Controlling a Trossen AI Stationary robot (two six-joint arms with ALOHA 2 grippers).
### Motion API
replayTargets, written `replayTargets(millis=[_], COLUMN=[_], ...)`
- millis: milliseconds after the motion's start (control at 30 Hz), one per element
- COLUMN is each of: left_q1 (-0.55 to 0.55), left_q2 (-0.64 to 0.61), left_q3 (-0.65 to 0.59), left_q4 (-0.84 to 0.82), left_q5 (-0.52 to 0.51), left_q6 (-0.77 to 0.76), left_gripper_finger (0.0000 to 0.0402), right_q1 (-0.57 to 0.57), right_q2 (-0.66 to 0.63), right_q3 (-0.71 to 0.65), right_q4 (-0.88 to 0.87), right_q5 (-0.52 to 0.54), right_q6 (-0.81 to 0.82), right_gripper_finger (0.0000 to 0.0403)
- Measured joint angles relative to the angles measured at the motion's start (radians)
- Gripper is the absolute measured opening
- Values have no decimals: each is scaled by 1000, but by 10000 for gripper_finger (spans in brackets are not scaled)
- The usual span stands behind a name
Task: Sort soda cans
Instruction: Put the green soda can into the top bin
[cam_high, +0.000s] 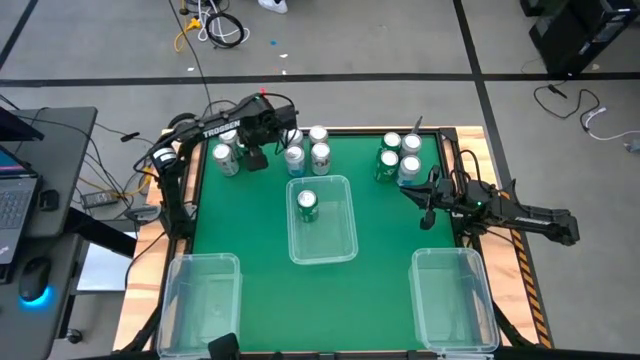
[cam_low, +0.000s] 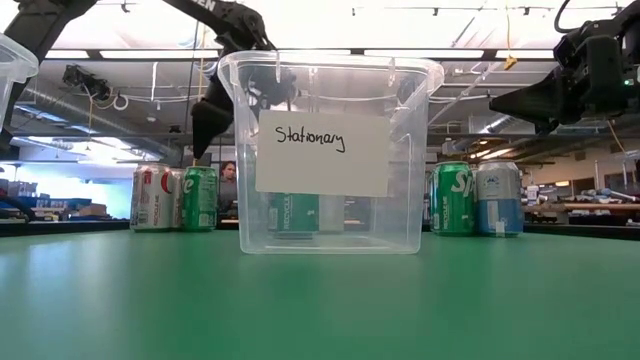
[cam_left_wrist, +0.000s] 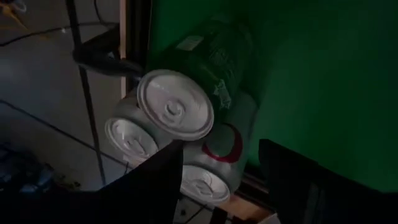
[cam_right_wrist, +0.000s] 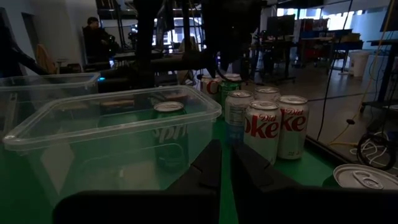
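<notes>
Low view: "Stationary" handwritten on the label (cam_low: 322, 152) of the middle clear bin (cam_high: 322, 248), one green Sprite can (cam_high: 307, 205) inside. Diet Coke cans (cam_right_wrist: 263, 129) grouped at the counter's (cam_high: 375, 215) far edge. Left tool (cam_high: 256, 158) released above the far-left cans (cam_left_wrist: 176, 104); right tool (cam_right_wrist: 225, 163) clenched, empty.

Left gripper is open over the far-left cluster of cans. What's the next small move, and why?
Probably lower the left gripper straight down around the green can and close. Its fingers stand apart above that cluster, nothing is held, and only one green can sits in the middle bin. The right gripper waits shut beside the far-right cans.
</notes>
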Motion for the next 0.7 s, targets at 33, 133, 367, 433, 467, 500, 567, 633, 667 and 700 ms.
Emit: replayTargets(millis=[33, 133, 367, 433, 467, 500, 567, 633, 667, 700], left_q1=[7, 48, 116, 116, 116, 116, 116, 120, 123, 128], left_q2=[0, 0, 0, 0, 0, 0, 0, 0, 0, 0], left_q3=[3, 4, 11, 24, 32, 42, 65, 77, 78, 78], left_q4=[9, 36, 70, 69, 69, 69, 73, 74, 74, 73], left_q5=[29, 175, 211, 211, 210, 208, 207, 206, 206, 207], left_q6=[3, 2, -43, -38, -30, -20, -11, -16, -18, -22], left_gripper_finger=[214, 214, 214, 214, 214, 214, 215, 221, 226, 234], right_q1=[0, 0, 0, 0, 0, 0, 0, 0, 0, 0], right_q2=[0, 0, 0, 0, 0, 0, 0, 0, 0, 0], right_q3=[0, 0, 0, 0, 0, 0, 0, 0, 0, 0], right_q4=[0, 0, 0, 0, 0, 0, 0, 0, 0, 0], right_q5=[0, 0, 0, 0, 0, 0, 0, 0, 0, 0], right_q6=[0, 0, 0, 0, 0, 0, 0, 0, 0, 0], right_gripper_finger=[23, 23, 23, 23, 23, 23, 23, 23, 23, 23])
